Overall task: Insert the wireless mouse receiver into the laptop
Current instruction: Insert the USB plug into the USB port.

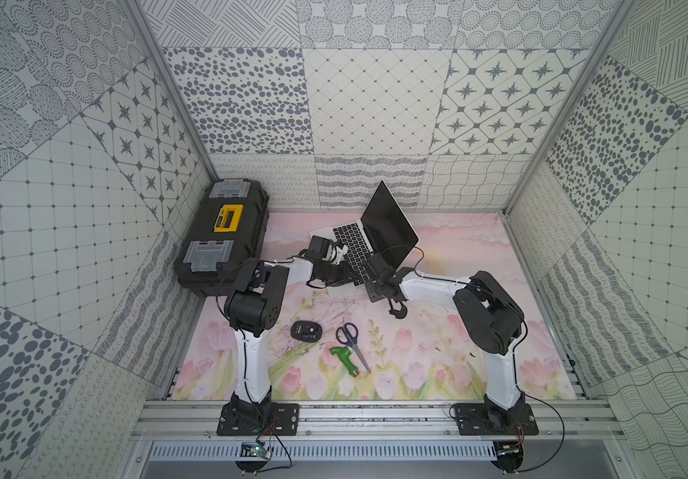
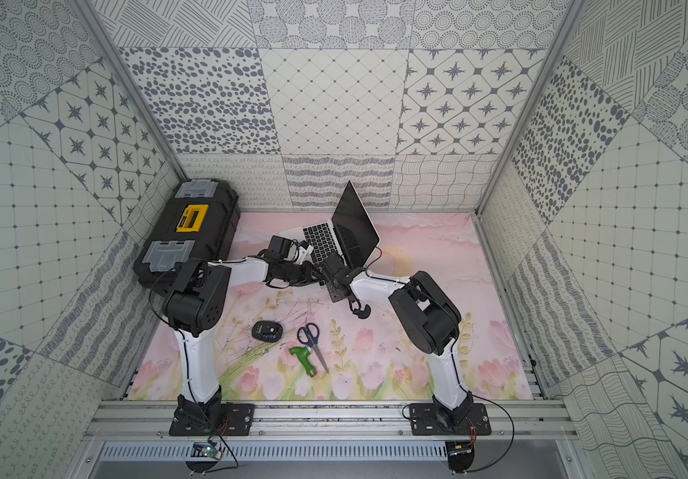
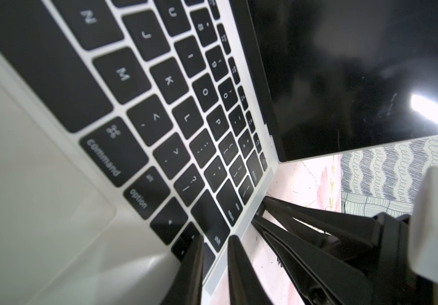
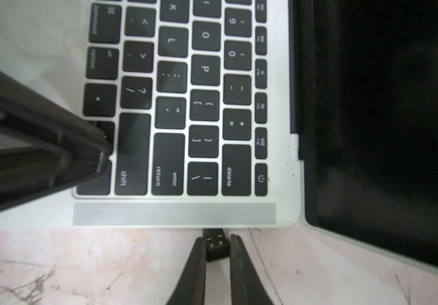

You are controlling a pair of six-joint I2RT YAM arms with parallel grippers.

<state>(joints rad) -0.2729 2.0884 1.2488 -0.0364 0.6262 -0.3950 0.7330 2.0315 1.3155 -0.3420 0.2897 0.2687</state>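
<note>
The right gripper (image 4: 216, 239) is pinching the receiver (image 4: 215, 247), a small black plug, with its two fingers pressed against the plug's sides. The receiver's metal end points straight ahead of the gripper and meets the side edge of the laptop (image 4: 286, 208), in line with the backslash and delete keys. How deep it sits in the laptop's side is hidden under the edge, so I cannot tell. Just beyond the fingertips lies the dotted speaker strip (image 4: 173, 214), then the black keys (image 4: 169, 158). Off to one side stands the raised dark screen (image 4: 384, 105). Under the gripper is the pink flowered mat (image 4: 93, 264).

The left gripper (image 3: 216, 236) reaches in over the palm rest (image 3: 27, 158), close beside the right one. Its fingers stand slightly parted with nothing between them. The tips are down at the arrow keys next to the shift key, at the keyboard corner nearest the receiver.

In both top views the left arm (image 1: 251, 361) and the right arm (image 1: 499, 373) meet at that side of the laptop. The mouse (image 1: 306, 331) lies on the mat well apart from both grippers, back toward the arms' bases. Near it, on the right gripper's side, are scissors (image 1: 353, 346) and a green handle (image 1: 344, 358). A black-and-yellow toolbox (image 1: 226, 236) sits beyond the left arm, by the wall.
</note>
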